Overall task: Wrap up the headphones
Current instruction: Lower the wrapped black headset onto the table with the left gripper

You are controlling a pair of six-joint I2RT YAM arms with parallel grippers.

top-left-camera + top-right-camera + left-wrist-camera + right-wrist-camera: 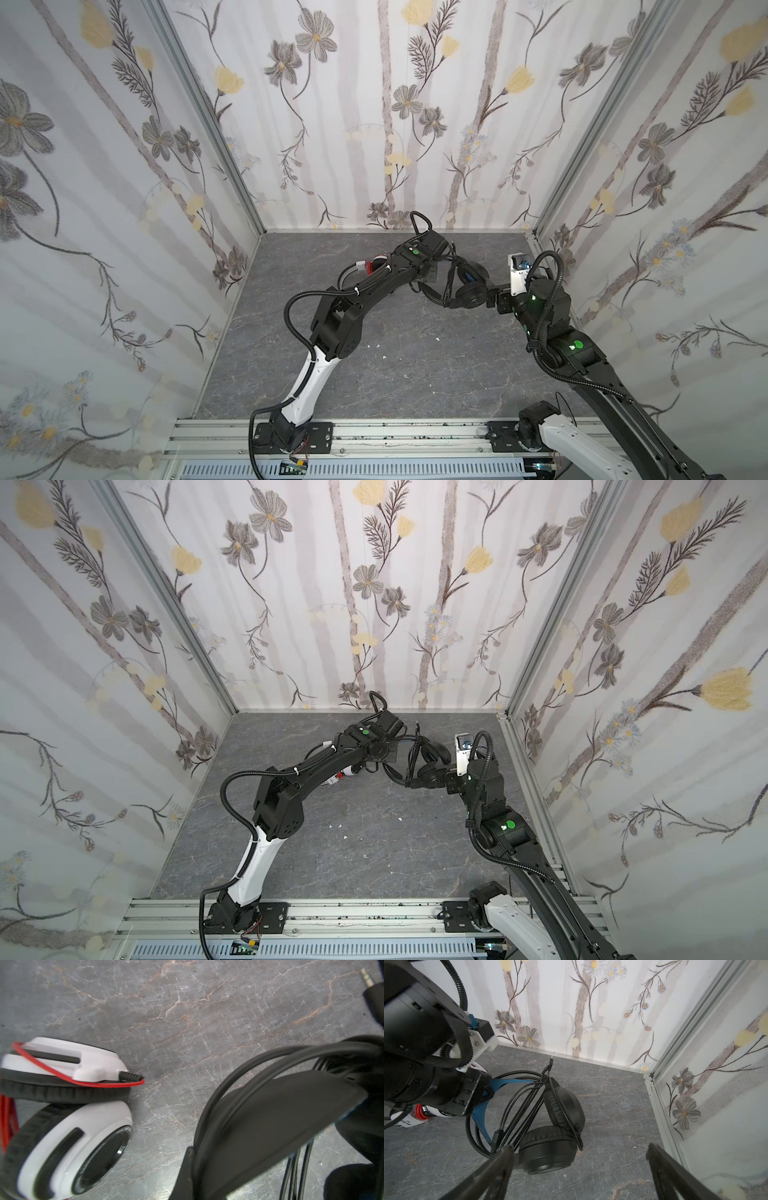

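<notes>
The black headphones (550, 1147) stand near the back right of the floor, also visible in both top views (467, 289) (430, 773). Their black cord (525, 1109) runs in several strands across the blue-lined headband, with the plug (550, 1061) sticking up. My left gripper (197, 1159) is shut on that headband (270, 1115). My right gripper (579, 1151) is open, jaws wide apart, with the lower ear cup just ahead of one finger (506, 1153). The white headphones (72, 1126) with a red cord (83, 1082) lie beside them, mostly hidden under my left arm (370, 266).
The back wall (571, 1022) and the right wall's metal rail (660, 1105) stand close to the black headphones. Small white specks (376, 345) dot the grey marbled floor (415, 365) in the middle.
</notes>
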